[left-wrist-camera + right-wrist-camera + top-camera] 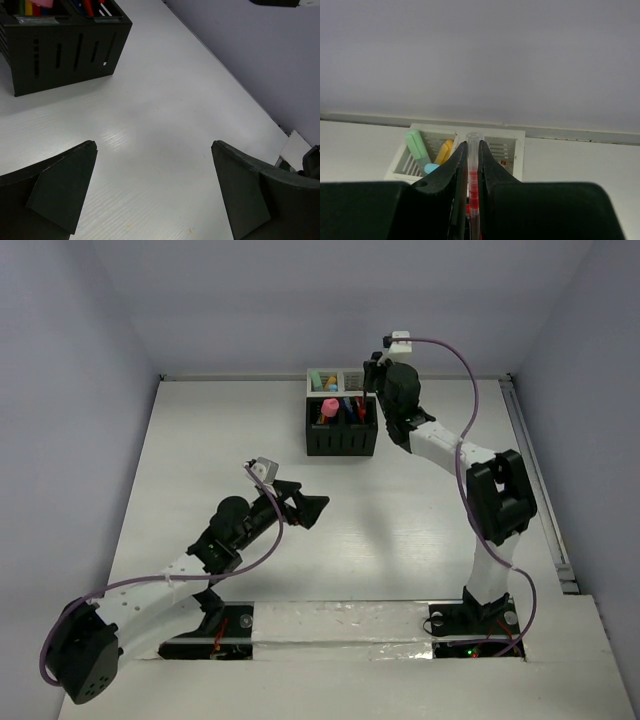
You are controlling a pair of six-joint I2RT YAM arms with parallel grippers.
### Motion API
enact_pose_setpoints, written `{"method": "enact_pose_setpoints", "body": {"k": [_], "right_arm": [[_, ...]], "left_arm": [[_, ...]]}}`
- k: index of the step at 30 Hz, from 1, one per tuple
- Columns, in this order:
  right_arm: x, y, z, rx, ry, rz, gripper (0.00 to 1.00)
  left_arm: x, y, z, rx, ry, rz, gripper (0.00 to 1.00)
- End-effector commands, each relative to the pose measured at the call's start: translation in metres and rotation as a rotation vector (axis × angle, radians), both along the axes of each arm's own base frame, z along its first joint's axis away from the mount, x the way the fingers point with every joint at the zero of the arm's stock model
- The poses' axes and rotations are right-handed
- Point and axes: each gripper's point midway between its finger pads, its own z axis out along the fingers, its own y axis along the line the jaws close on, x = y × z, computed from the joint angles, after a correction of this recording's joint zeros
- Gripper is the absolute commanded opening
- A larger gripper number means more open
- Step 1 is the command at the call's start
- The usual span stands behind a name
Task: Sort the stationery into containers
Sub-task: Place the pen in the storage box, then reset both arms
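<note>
The containers stand at the far middle of the table: a black slotted box (341,430) with a white one (335,378) behind it. A pink marker (330,407) and thin pens (352,405) stick up from the black box. The white box (515,145) holds a green marker (416,146), a yellow-orange one (444,151) and a light blue tip (431,168). My right gripper (374,392) hovers at the boxes' right side, shut on a red pen (474,172) with a clear barrel, held upright. My left gripper (311,499) stands open over bare table, nothing between its fingers (75,180).
The black box (65,50) lies ahead and slightly to the right of the left gripper (153,150), with pen tips (87,6) showing above its rim. Walls enclose the table at the back and both sides. A strip runs along the right edge (535,480).
</note>
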Motion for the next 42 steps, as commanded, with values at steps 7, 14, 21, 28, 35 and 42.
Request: {"method": "enact_pose_setpoints", "body": {"k": [7,14,21,28,35,42], "right_arm": [[-0.014,0.001,0.015,0.002,-0.188,0.065,0.0],[-0.036,0.009,0.021,-0.008,-0.225,0.156,0.63],[-0.074,0.0,0.095,0.072,-0.257,0.196,1.0],[-0.167,-0.036,0.147,0.251,-0.259,0.234,1.0],[-0.257,-0.046,0.103,0.412,-0.133,0.389,1.0],[-0.306,-0.091,0.042,0.499,-0.052,0.261,1.0]], "left_arm": [[0.007,0.006,0.011,-0.014,-0.045,0.049,0.99],[0.008,0.006,0.012,-0.026,-0.036,0.057,0.99],[0.005,0.014,0.036,-0.111,-0.041,0.087,0.99],[-0.003,0.033,0.063,-0.193,-0.025,0.149,0.99],[-0.019,0.043,0.113,-0.252,-0.054,0.132,0.99],[-0.033,0.07,0.156,-0.233,-0.089,0.187,0.99]]}}
